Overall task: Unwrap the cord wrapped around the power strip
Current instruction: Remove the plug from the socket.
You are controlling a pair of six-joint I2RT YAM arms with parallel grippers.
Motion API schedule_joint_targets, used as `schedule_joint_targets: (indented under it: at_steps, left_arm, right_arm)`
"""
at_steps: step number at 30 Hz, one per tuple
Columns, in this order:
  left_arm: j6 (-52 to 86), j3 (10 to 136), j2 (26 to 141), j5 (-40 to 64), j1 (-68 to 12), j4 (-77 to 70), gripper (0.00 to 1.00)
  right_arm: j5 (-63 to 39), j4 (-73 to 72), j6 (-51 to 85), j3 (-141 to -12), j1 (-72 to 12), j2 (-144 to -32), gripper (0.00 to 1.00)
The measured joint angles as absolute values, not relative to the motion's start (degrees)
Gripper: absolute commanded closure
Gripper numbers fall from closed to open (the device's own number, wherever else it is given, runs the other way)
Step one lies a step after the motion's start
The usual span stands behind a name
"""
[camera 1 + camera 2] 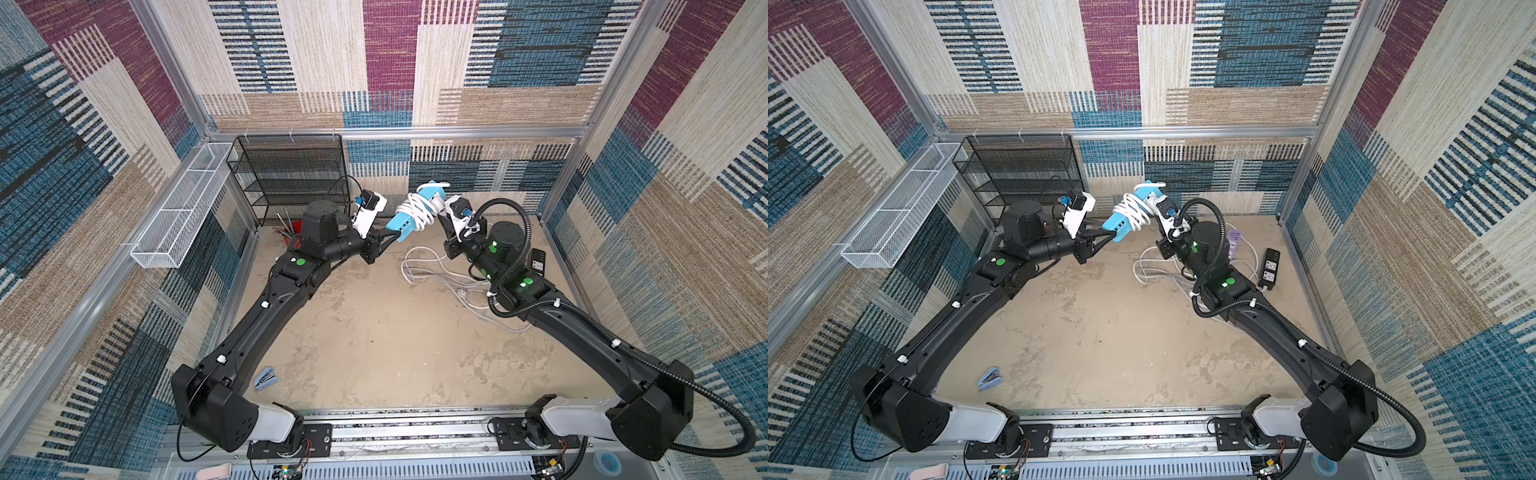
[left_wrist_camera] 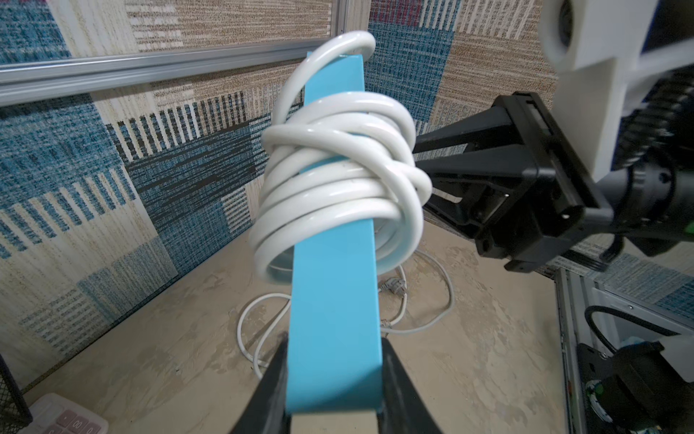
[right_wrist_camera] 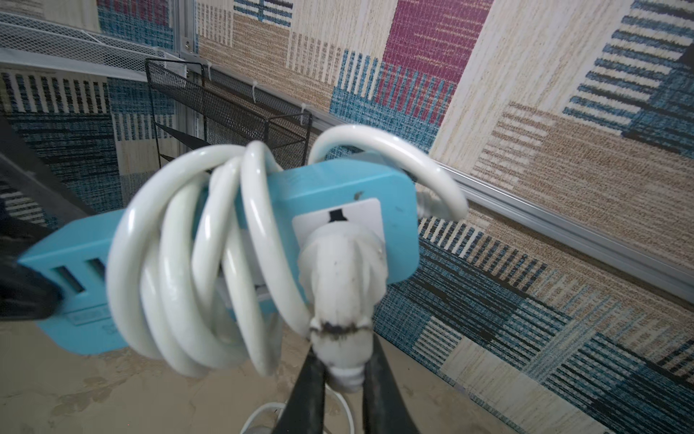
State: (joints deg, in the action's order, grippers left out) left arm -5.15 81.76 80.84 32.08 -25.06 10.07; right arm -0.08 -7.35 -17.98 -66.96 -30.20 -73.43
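A light blue power strip [image 1: 405,226] hangs in the air at the back of the table, held between both arms. A white cord [image 1: 417,210] is wound around its middle in several loops. My left gripper [image 2: 334,375] is shut on one end of the power strip [image 2: 334,338], below the cord [image 2: 338,188] coils. My right gripper [image 3: 343,360] is shut on the white plug [image 3: 343,285], which sits in a socket on the power strip [image 3: 338,180] beside the cord [image 3: 180,263] loops. Both top views show the power strip [image 1: 1116,222] tilted, with the right gripper [image 1: 442,208] at its higher end.
A black mesh shelf [image 1: 291,174] and a white wire basket [image 1: 178,212] stand at the back left. Loose white cords [image 1: 432,266], a black power strip [image 1: 538,259] and a purple one [image 1: 1234,241] lie under the right arm. A blue stapler [image 1: 266,378] lies front left.
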Motion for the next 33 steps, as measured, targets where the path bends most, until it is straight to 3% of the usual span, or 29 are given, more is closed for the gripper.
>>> schedule_joint_targets:
  at_steps: [6, 15, 25, 30, 33]
  left_arm:
    - [-7.9, 84.1, 81.1, 35.4, -23.9, 11.5, 1.00]
    - [-9.2, 84.5, 80.8, 40.2, -21.0, 13.1, 1.00]
    - [-4.4, 80.9, 81.8, 27.7, -26.8, 10.3, 1.00]
    - [-3.4, 80.4, 82.0, 25.8, -27.4, 9.7, 1.00]
    - [-3.5, 80.7, 81.9, 26.4, -27.0, 8.7, 1.00]
  right_arm:
    - [-11.5, -5.7, -17.9, -66.9, -24.5, -70.7, 1.00]
    - [-16.3, -5.2, -18.0, -66.8, -24.1, -70.3, 1.00]
    - [2.2, -7.9, -18.5, -66.4, -32.3, -73.0, 1.00]
    - [4.9, -8.7, -18.5, -66.0, -32.7, -73.1, 1.00]
    - [0.1, -8.3, -18.0, -66.0, -29.8, -72.2, 1.00]
